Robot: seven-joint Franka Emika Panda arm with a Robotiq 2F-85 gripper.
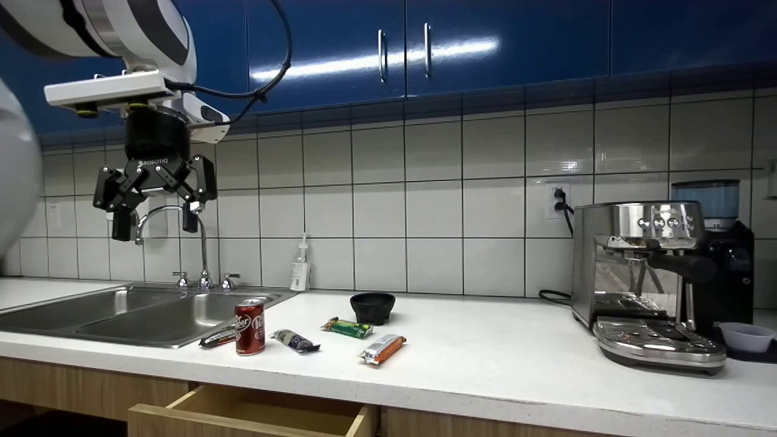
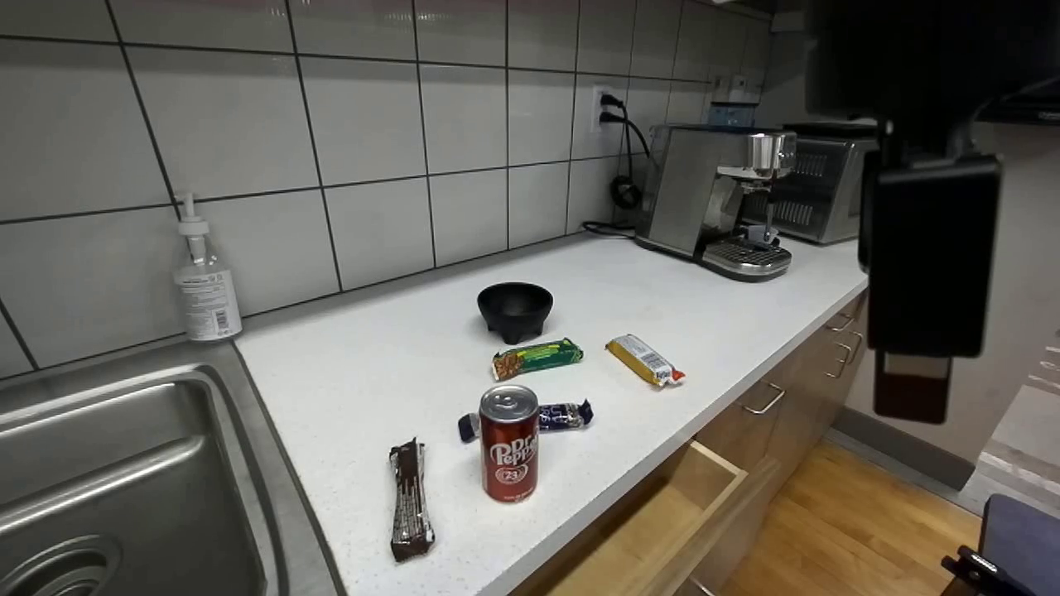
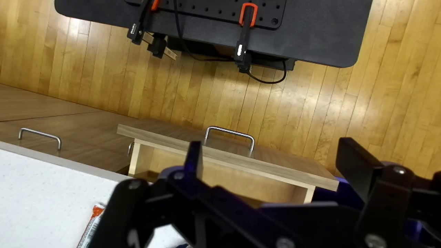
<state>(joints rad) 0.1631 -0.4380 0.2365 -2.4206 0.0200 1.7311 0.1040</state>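
Drawer [image 3: 237,160] | cropped in both exterior views, partly hidden in wrist view | gripper [image 1: 156,223] | fingers wide apart

Black hand [image 1: 156,223], tan drawer [image 3: 275,172], red can [image 2: 509,447]

In an exterior view the white arm [image 1: 45,21] reaches in from the upper left of the frame, a rounded link [image 1: 15,170] bulging at the left edge. Its wrist [image 1: 133,30] points the black gripper [image 1: 156,224] straight down, left of centre, the two fingers [image 1: 123,226] parted wide. In an exterior view a dark finger [image 2: 927,257] hangs near the right edge. In the wrist view both fingers [image 3: 356,168] rise from the bottom edge, a broad gap between them
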